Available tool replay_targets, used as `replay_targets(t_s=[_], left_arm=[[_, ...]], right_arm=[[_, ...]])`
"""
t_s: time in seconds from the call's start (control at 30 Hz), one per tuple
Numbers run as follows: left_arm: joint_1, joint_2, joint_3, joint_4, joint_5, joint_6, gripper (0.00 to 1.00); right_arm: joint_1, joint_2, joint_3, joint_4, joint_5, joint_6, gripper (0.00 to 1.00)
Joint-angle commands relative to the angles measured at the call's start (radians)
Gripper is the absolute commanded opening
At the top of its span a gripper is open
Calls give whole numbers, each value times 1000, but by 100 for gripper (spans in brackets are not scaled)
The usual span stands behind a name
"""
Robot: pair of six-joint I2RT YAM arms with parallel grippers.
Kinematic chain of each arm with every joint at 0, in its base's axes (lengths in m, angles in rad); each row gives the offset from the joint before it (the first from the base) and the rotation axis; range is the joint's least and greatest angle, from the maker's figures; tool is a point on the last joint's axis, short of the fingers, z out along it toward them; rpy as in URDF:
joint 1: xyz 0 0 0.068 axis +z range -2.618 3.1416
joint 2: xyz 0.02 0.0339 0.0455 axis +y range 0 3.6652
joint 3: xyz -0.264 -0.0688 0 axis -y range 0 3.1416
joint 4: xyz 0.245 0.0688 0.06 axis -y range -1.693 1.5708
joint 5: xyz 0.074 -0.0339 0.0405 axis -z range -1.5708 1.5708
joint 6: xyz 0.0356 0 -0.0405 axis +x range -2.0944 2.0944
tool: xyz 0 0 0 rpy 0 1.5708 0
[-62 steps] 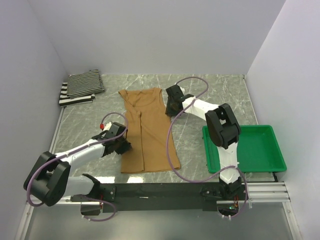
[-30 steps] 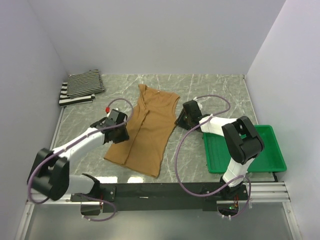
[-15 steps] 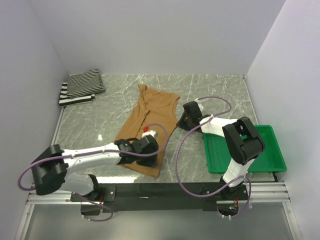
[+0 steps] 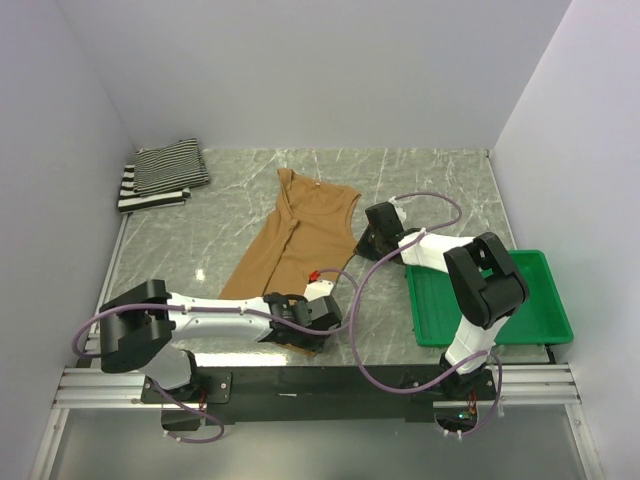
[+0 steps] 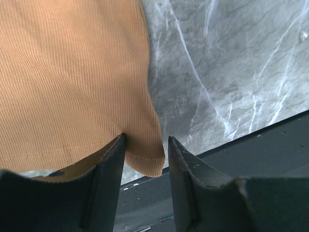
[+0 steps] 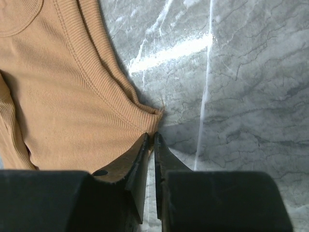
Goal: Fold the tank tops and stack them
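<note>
**Bench:** Which step is in hand?

**Op:** Folding the third top, at the grasp stage. At the far left the two striped tops [image 4: 160, 178] lie folded, one on the other. The tan top [image 4: 305, 225] lies flat mid-table, slanted, neckline away from me. My left gripper [image 5: 145, 154] straddles its near hem corner with jaws apart and nothing clamped. My right gripper [image 6: 151, 140] sits at the underarm corner with jaws almost together. I cannot tell whether they nip cloth.

**Bench:** Next move?

**Op:** My judgement: close the left on the hem, confirm the right bite, then carry that side across evenly.

**Bench:** Obstacles?

**Op:** The purple cable [image 4: 353, 320] loops just beside the hem and could snag. The green tray [image 4: 510, 300] sits further right, apart from the cloth.
</note>
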Motion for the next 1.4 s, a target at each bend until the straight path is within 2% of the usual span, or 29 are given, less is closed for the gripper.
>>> replay_targets(t_s=[0.0,0.1,0.13,0.2,0.23,0.33,0.53,0.77,0.93,1.17,1.37], left_arm=[[-26,19,53,-13,-51,-21,45],[-41,28,61,-15,-54,-27,39],[-44,33,62,-18,-54,-27,32],[-53,48,71,-24,-59,-27,25],[-56,55,76,-24,-59,-27,10],[-73,64,91,-15,-53,-23,1],[-115,36,99,82,-13,-23,1],[-113,-53,44,118,-51,-76,1],[-93,-155,-16,128,-91,-148,1],[-6,-303,-151,117,-91,-198,1],[34,-393,-235,79,-108,-267,1]], right_arm=[[-12,6,26,-49,38,-13,14],[-17,0,26,-52,43,-16,12],[-17,-1,26,-52,41,-18,11],[-20,-2,25,-52,40,-18,8],[-23,-2,25,-52,41,-21,7],[-29,0,25,-60,47,-27,0],[-69,-37,-11,-64,66,-38,0],[-69,-74,11,-100,67,-78,0],[-40,-54,86,-150,75,-88,0],[15,-10,199,-207,106,-67,0],[86,71,354,-268,132,-56,0]])
